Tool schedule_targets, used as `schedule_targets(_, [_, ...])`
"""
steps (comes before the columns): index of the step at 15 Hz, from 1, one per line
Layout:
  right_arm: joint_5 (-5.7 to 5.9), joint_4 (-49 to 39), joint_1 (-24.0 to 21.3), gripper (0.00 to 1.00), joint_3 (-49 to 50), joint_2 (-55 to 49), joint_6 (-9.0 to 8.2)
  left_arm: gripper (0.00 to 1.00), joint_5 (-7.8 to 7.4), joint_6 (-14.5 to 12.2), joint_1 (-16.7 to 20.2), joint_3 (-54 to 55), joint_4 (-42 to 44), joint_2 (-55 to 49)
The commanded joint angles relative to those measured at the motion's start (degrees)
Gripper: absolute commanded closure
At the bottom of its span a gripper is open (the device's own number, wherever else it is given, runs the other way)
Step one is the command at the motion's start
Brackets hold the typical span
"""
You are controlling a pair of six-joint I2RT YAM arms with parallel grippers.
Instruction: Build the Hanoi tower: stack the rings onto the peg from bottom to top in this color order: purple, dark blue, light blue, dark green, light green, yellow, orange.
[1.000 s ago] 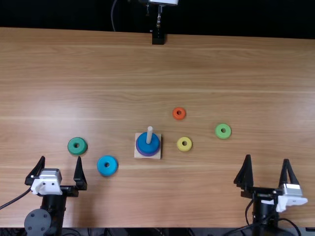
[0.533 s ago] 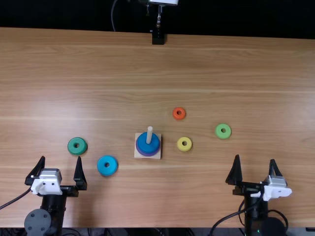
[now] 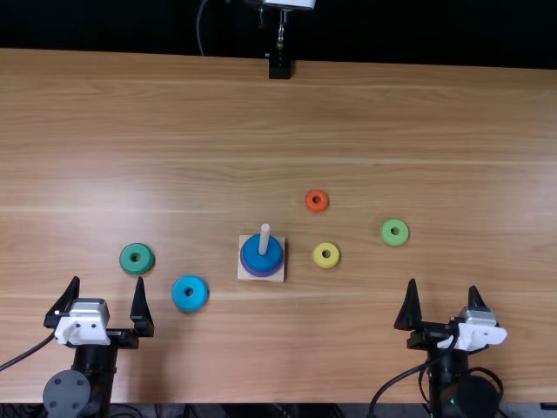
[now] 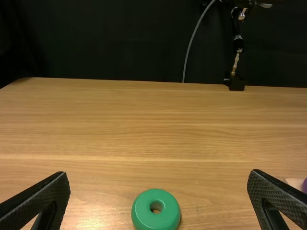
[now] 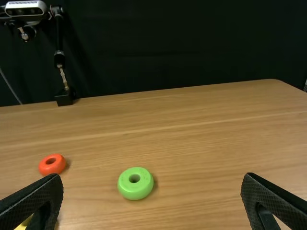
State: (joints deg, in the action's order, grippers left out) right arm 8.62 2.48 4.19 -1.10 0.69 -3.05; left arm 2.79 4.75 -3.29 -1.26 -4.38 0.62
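Two rings (image 3: pixel 263 264) circle the peg (image 3: pixel 265 237), dark blue above purple.

At twelve o'clock in the top view, you had a black clamp (image 3: pixel 279 68) with a metal rod (image 3: pixel 281 30) at the far edge of the wooden table (image 3: pixel 418 122). Between eleven and twelve, your grey cable (image 3: pixel 198 28) hung before a black backdrop (image 3: pixel 418 35); you had a silver camera (image 5: pixel 26 8) near the rod.

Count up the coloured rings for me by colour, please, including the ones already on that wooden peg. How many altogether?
Purple ring: 1, on the peg
Dark blue ring: 1, on the peg
Light blue ring: 1
Dark green ring: 1
Light green ring: 1
Yellow ring: 1
Orange ring: 1
Total: 7
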Motion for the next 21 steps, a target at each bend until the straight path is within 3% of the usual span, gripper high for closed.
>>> schedule_targets(1, [-0.08, -0.1, -0.49, 0.0, 0.31, -0.69, -0.12, 0.0, 0.38, -0.11, 0.48, 1.26, -1.0, -0.62])
schedule_targets(17, [-0.08, -0.1, -0.49, 0.0, 0.31, -0.69, -0.12, 0.0, 0.17, 0.1, 0.48, 1.26, -1.1, -0.62])
schedule_targets(21, [-0.08, -0.1, -0.49, 0.0, 0.31, -0.69, -0.12, 0.0, -0.47, 0.1, 0.39, 1.26, 3.54, -0.62])
